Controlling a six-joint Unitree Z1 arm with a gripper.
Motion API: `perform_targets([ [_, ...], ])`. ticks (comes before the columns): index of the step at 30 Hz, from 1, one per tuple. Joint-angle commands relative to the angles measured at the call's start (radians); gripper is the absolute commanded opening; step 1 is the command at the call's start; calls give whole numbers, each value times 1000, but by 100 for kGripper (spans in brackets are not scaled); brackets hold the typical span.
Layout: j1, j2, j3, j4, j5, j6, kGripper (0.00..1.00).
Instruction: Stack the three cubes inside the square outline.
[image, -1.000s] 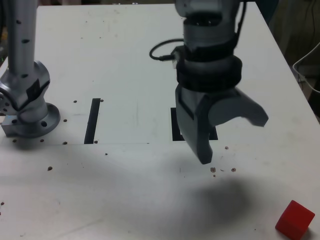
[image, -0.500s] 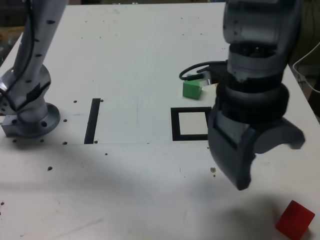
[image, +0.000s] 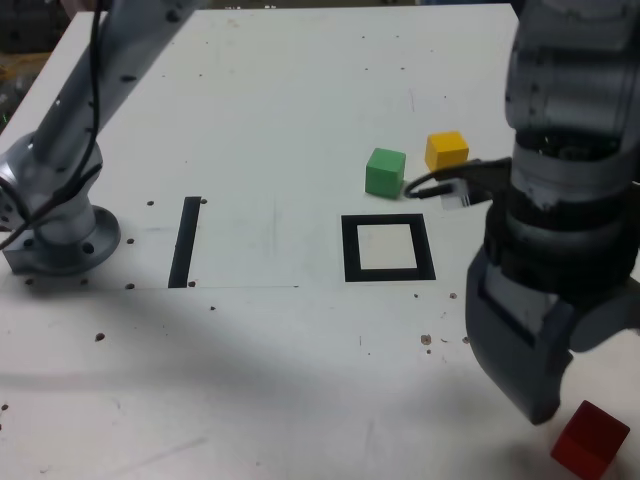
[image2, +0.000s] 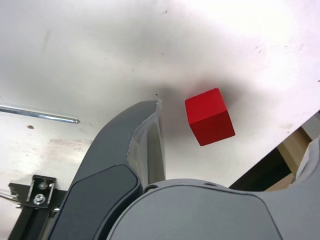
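A red cube (image: 590, 441) lies near the table's front edge at the exterior view's right. My gripper (image: 592, 368) hangs open just above it, holding nothing. In the wrist view the red cube (image2: 210, 116) rests on the table beside one dark finger (image2: 146, 145), with a gap between them. A green cube (image: 385, 172) and a yellow cube (image: 446, 150) sit side by side, a little apart, behind the square outline (image: 347, 248). The outline's white inside holds nothing.
A straight black tape strip (image: 186, 240) lies to the exterior view's left of the outline. The arm's base (image: 55, 225) stands at the far left. A black cable (image: 435, 185) loops off the wrist near the yellow cube. The table edge (image2: 280, 150) runs close past the red cube.
The gripper has swung from over the outline toward the exterior view's right and front, ending above the red cube. That uncovered the outline, then the green and yellow cubes. The jaws stayed open.
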Motion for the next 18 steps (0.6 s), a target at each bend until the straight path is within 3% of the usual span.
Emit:
perform_targets([
  [1, -8, 14, -24, 6, -1, -10, 98],
  [18, -34, 121, -128, 16, -25, -70, 97],
])
